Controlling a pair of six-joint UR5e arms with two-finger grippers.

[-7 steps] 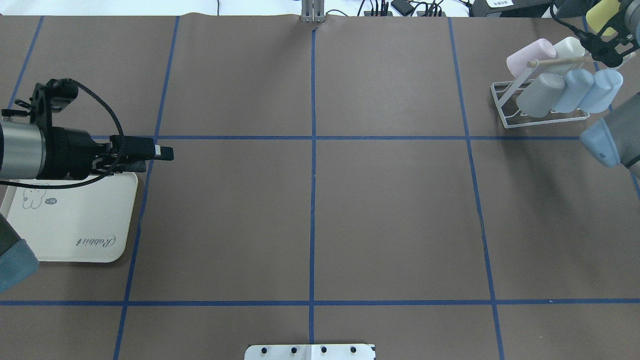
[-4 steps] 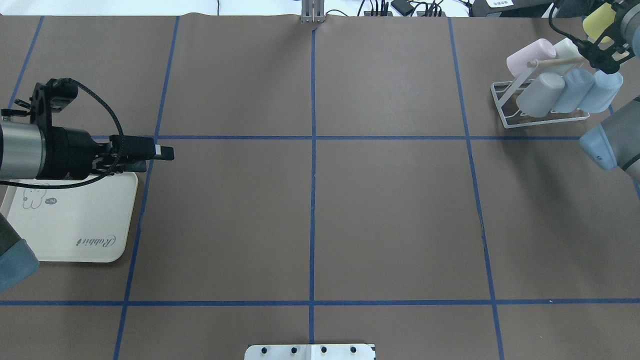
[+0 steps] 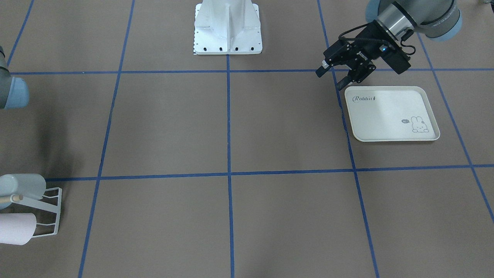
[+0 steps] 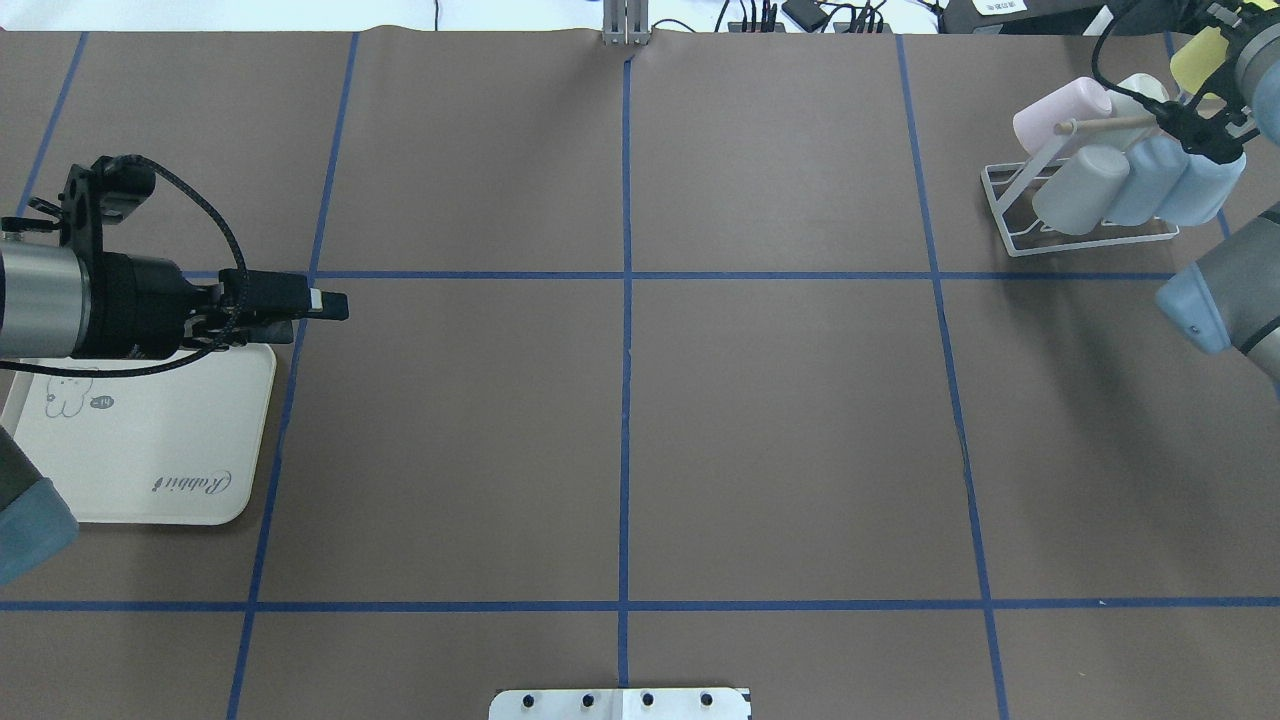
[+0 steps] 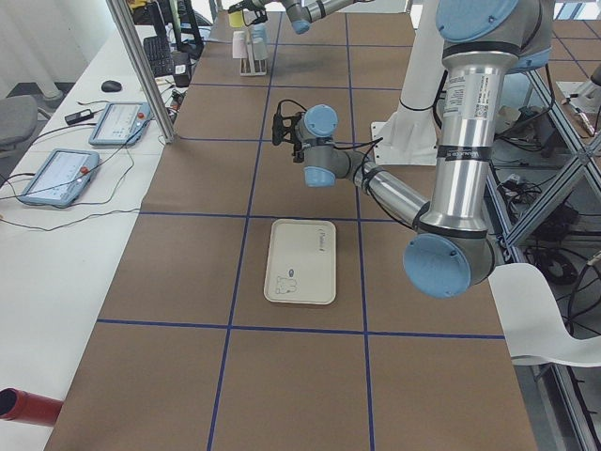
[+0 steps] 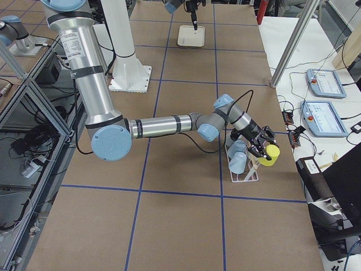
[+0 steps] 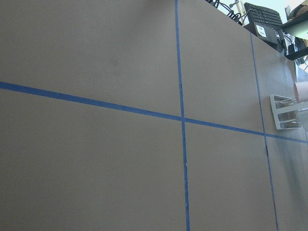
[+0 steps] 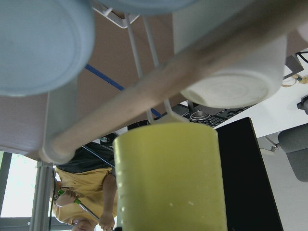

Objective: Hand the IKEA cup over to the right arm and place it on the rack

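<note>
The IKEA cup (image 4: 1196,55) is yellow, and my right gripper (image 4: 1218,72) is shut on it at the far right, just behind the rack (image 4: 1010,215). The white wire rack holds pink (image 4: 1060,110), white, grey (image 4: 1075,185) and two blue cups around a wooden rod (image 4: 1110,122). In the right wrist view the yellow cup (image 8: 168,178) sits close under that rod (image 8: 144,96). In the exterior right view the cup (image 6: 271,153) hangs at the rack's (image 6: 246,177) outer end. Above the far corner of a cream tray, my left gripper (image 3: 331,78) is open and holds nothing.
The cream rabbit-print tray (image 4: 150,450) lies at the left with nothing on it. Brown paper with blue tape lines covers the table. The robot's white base (image 3: 227,27) is at the near middle edge. Cables and devices lie along the far edge, and a person (image 8: 91,202) shows beyond the rack.
My right gripper has carried the yellow cup a little closer to the rack's rod. The left arm has stayed still.
</note>
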